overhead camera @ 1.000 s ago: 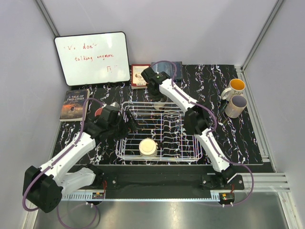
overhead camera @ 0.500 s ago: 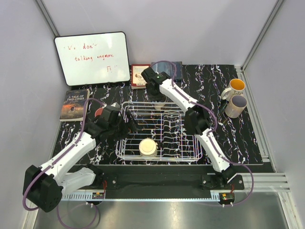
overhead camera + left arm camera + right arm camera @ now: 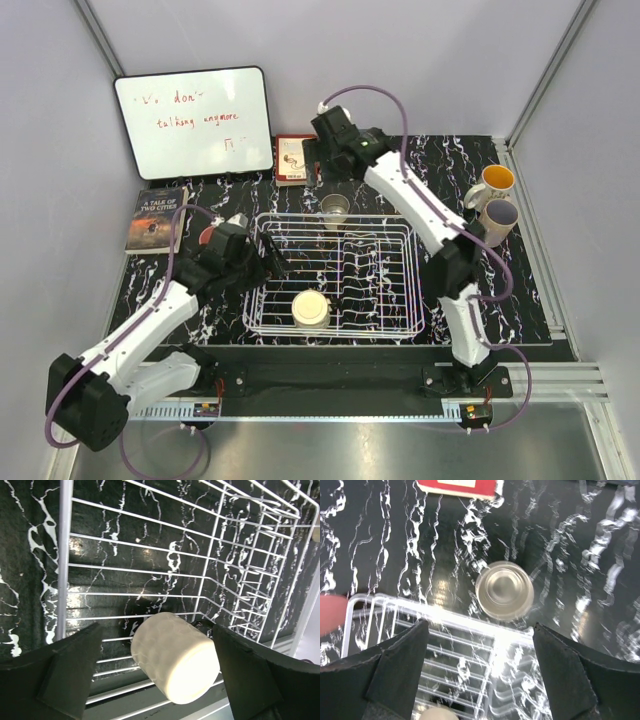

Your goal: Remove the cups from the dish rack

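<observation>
The white wire dish rack (image 3: 405,232) sits mid-table. A cream cup (image 3: 311,308) stands in its front part. In the left wrist view this cream cup (image 3: 175,656) stands on end on the rack (image 3: 65,555) wires, between my open left gripper's (image 3: 160,677) fingers, which do not touch it. My left gripper (image 3: 273,262) reaches in over the rack's left rim. A clear glass cup (image 3: 335,210) stands upright on the table just behind the rack. My right gripper (image 3: 335,172) hangs open above it; the glass (image 3: 504,590) shows beyond its fingers (image 3: 400,670).
A yellow-inside white mug (image 3: 492,183) and a lavender mug (image 3: 497,220) stand at the right. A pink cup (image 3: 207,236) is half hidden by the left arm. A whiteboard (image 3: 193,122), a book (image 3: 157,218) and a red box (image 3: 293,160) line the back and left.
My right gripper has opened, let go of the clear glass behind the rack, and lifted up and back. The left gripper has hardly moved.
</observation>
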`<move>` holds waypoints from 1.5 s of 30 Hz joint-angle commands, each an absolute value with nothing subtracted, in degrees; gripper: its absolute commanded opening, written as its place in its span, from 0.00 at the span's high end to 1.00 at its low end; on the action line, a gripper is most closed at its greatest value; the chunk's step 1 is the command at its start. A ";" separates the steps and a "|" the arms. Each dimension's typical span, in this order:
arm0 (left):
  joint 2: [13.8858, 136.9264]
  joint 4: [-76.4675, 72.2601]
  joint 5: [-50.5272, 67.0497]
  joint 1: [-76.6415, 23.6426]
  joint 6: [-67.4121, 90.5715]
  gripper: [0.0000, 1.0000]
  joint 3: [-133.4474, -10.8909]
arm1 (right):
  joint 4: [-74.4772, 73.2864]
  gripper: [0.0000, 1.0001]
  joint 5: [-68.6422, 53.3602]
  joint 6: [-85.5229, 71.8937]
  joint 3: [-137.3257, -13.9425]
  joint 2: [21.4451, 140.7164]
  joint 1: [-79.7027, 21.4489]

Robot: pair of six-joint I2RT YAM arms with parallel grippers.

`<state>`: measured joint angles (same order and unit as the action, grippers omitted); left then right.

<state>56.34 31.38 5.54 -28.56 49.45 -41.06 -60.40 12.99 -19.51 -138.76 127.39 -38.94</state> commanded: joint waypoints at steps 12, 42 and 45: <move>60.55 37.08 -12.04 -44.82 40.18 0.01 -50.27 | -47.81 0.07 20.13 -21.62 -89.84 79.66 -46.84; 71.45 38.67 -16.28 -62.49 0.36 0.01 -62.31 | -48.34 0.08 17.67 -20.83 -74.00 64.95 -47.46; 73.21 38.58 -12.33 -62.75 -1.85 0.01 -62.23 | -48.51 0.08 17.67 -20.65 -73.48 64.78 -47.46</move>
